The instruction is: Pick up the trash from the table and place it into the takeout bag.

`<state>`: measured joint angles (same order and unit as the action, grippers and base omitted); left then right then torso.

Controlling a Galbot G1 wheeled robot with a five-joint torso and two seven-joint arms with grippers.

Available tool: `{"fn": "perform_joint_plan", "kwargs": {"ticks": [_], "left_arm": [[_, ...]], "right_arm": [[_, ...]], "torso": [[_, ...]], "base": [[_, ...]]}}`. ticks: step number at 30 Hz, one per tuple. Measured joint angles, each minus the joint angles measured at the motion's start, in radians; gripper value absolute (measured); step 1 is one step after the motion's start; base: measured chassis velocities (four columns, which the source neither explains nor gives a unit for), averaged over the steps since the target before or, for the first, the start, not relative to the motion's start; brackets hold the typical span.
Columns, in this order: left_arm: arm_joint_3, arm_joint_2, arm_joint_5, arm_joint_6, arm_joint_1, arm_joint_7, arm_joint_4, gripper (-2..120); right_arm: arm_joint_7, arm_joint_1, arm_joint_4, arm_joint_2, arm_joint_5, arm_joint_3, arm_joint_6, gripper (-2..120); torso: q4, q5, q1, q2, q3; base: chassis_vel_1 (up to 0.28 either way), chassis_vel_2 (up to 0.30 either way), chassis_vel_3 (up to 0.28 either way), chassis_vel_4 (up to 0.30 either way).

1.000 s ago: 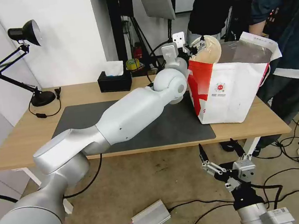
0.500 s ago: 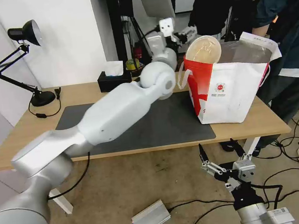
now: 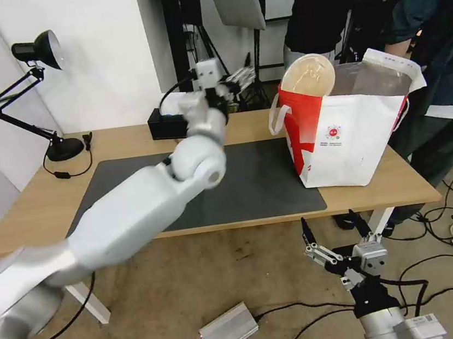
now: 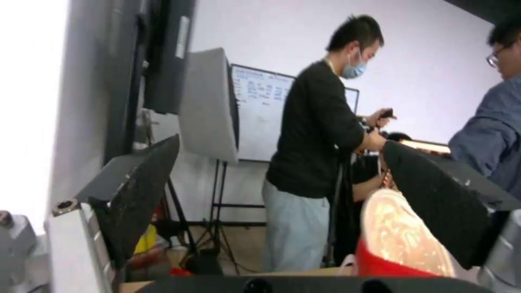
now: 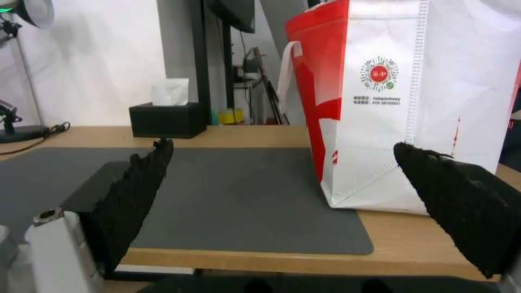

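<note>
Above the far edge of the long light wooden counter (image 3: 124,143), we see the left gripper (image 3: 237,77) raised with its fingers spread and nothing between them, well apart from the bag and clear of the black tissue box (image 3: 168,124) below it. At the counter's right end stands the large boxy white and red insulated takeout bag (image 3: 355,142) with silver foil lining, its base partly on the dark grey rectangular mat (image 3: 256,188). A shallow beige paper bowl (image 3: 309,75) stands on edge in the bag's mouth, leaning against the red wall with its upper half above the rim; from the left wrist it (image 4: 404,236) appears just beyond one fingertip. We judge the bowl light, thin-walled and easily crushed, so any further hold belongs on its rim, with gentle pressure; a nudge may also tip it fully inside. We see no other trash on the counter. Below the counter's front edge, the right gripper (image 3: 333,233) hangs parked, fingers wide and empty, facing the bag (image 5: 412,101).
</note>
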<state>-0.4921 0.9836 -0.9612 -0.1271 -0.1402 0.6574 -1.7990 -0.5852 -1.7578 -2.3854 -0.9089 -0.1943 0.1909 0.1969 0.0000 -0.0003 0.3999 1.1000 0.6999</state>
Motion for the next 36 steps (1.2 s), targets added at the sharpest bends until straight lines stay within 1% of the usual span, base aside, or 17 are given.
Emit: {"fn": "perform_joint_plan", "kwargs": {"ticks": [1, 3, 5, 7, 10, 12, 16, 17, 21, 22, 23, 26, 27, 29, 32, 34, 36], "left_arm": [[0.030, -0.036, 0.023, 0.000, -0.043, 0.000, -0.038, 100], [0.030, -0.036, 0.023, 0.000, -0.043, 0.000, -0.038, 100], [0.113, -0.108, 0.066, -0.004, -0.141, -0.004, -0.118, 100], [0.135, -0.122, 0.072, -0.005, -0.169, -0.009, -0.136, 100], [0.223, -0.168, 0.096, -0.006, -0.283, -0.047, -0.184, 100], [0.248, -0.175, 0.102, -0.006, -0.318, -0.054, -0.197, 100], [0.353, -0.185, 0.150, -0.007, -0.469, -0.074, -0.260, 100], [0.353, -0.185, 0.150, -0.007, -0.469, -0.074, -0.260, 100], [0.507, -0.195, 0.195, -0.002, -0.669, -0.115, -0.343, 100], [0.507, -0.195, 0.195, -0.002, -0.669, -0.115, -0.343, 100], [0.537, -0.198, 0.202, -0.001, -0.710, -0.119, -0.364, 100], [0.631, -0.192, 0.268, -0.019, -0.877, -0.132, -0.428, 100], [0.631, -0.192, 0.268, -0.019, -0.877, -0.132, -0.428, 100], [0.666, -0.169, 0.321, -0.033, -0.960, -0.141, -0.453, 100], [0.682, -0.153, 0.349, -0.035, -0.998, -0.146, -0.466, 100], [0.715, -0.120, 0.405, -0.040, -1.065, -0.167, -0.479, 100], [0.765, -0.054, 0.479, -0.057, -1.186, -0.193, -0.495, 100]], "right_arm": [[0.000, 0.000, 0.000, 0.000, 0.000, 0.000, 0.000, 100], [0.000, 0.000, 0.000, 0.000, 0.000, 0.000, 0.000, 100], [0.000, 0.000, 0.000, 0.000, 0.000, 0.000, 0.000, 100], [0.000, 0.000, 0.000, 0.000, 0.000, 0.000, 0.000, 100], [0.000, 0.000, 0.000, 0.000, 0.000, 0.000, 0.000, 100], [0.000, 0.000, 0.000, 0.000, 0.000, 0.000, 0.000, 100], [0.000, 0.000, 0.000, 0.000, 0.000, 0.000, 0.000, 100], [0.000, 0.000, 0.000, 0.000, 0.000, 0.000, 0.000, 100], [0.000, 0.000, 0.000, 0.000, 0.000, 0.000, 0.000, 100], [0.000, 0.000, 0.000, 0.000, 0.000, 0.000, 0.000, 100], [0.000, 0.000, 0.000, 0.000, 0.000, 0.000, 0.000, 100], [0.000, 0.000, 0.000, 0.000, 0.000, 0.000, 0.000, 100], [0.000, 0.000, 0.000, 0.000, 0.000, 0.000, 0.000, 100], [0.000, 0.000, 0.000, 0.000, 0.000, 0.000, 0.000, 100], [0.000, 0.000, 0.000, 0.000, 0.000, 0.000, 0.000, 100], [0.000, 0.000, 0.000, 0.000, 0.000, 0.000, 0.000, 100], [0.000, 0.000, 0.000, 0.000, 0.000, 0.000, 0.000, 100]], "torso": [[0.0001, 0.0000, 0.000, 0.000, 0.000], [0.0001, 0.0000, 0.000, 0.000, 0.000], [0.0002, 0.0000, 0.000, 0.000, 0.000], [0.0001, 0.0000, 0.000, 0.000, 0.000], [0.0002, 0.0001, 0.000, 0.000, 0.000], [0.0003, 0.0000, 0.000, 0.000, 0.000], [-0.0002, 0.0003, 0.000, 0.000, 0.000], [-0.0002, 0.0003, 0.000, 0.000, 0.000], [0.0000, 0.0001, 0.000, 0.000, 0.000], [0.0000, 0.0001, 0.000, 0.000, 0.000], [0.0002, 0.0002, 0.000, 0.000, 0.000], [0.0001, 0.0003, 0.000, 0.000, 0.000], [0.0001, 0.0003, 0.000, 0.000, 0.000], [0.0000, 0.0002, 0.000, 0.000, 0.000], [0.0000, 0.0003, 0.000, 0.000, 0.000], [-0.0002, 0.0005, 0.000, 0.000, 0.000], [0.0000, 0.0004, 0.000, 0.000, 0.000]], "base": [[0.000, 0.000, 0.000, 0.000], [0.000, 0.000, 0.000, 0.000], [0.000, 0.000, 0.000, 0.000], [0.000, 0.000, 0.000, 0.000], [0.000, 0.000, 0.000, 0.000], [0.000, 0.000, 0.000, 0.000], [0.000, 0.000, 0.000, 0.000], [0.000, 0.000, 0.000, 0.000], [0.000, 0.000, 0.000, 0.000], [0.000, 0.000, 0.000, 0.000], [0.000, 0.000, 0.000, 0.000], [0.000, 0.000, 0.000, 0.000], [0.000, 0.000, 0.000, 0.000], [0.000, 0.000, 0.000, 0.000], [0.000, 0.000, 0.000, 0.000], [0.000, 0.000, 0.000, 0.000], [0.000, 0.000, 0.000, 0.000]]}}
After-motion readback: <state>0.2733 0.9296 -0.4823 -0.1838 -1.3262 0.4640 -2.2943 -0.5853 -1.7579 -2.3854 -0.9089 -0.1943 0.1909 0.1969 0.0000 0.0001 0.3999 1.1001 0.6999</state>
